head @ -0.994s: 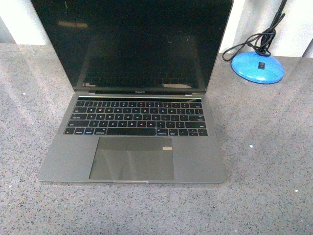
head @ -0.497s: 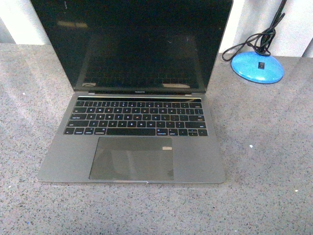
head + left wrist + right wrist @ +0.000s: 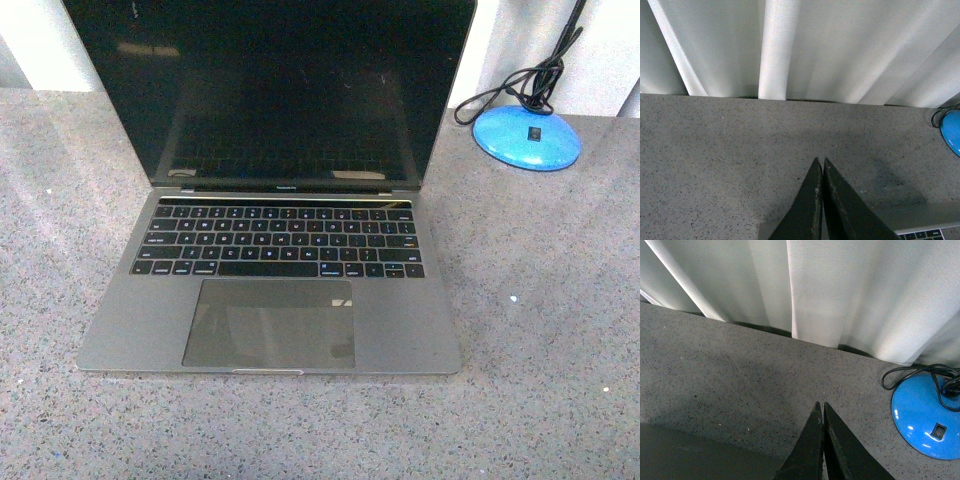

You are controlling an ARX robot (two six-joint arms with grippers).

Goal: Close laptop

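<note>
Slim space-grey metal laptop (image 3: 270, 250) with black keys and a glossy black screen sits open in the middle of the grey speckled table (image 3: 540, 360), lid upright, so closing has not begun. The left hand (image 3: 821, 161) and right hand (image 3: 821, 405) each show dark fingers pressed together tip to tip, holding nothing, up in the air at the laptop's left and right edges. Both point toward the pleated white curtain (image 3: 775, 50) behind the laptop. As I judge it, a narrow closed hand pushing one lid corner could twist the screen or skid the laptop across the smooth table, and a fast push would slam the lid onto the keys. A round blue lamp base (image 3: 926, 422) with a coiled black cable (image 3: 537, 88) sits right of the laptop's lid, where the right arm could snag it. The front view shows the whole laptop but neither hand. Only the wrist views show the hands, and the left one catches a mere sliver of keyboard.
</note>
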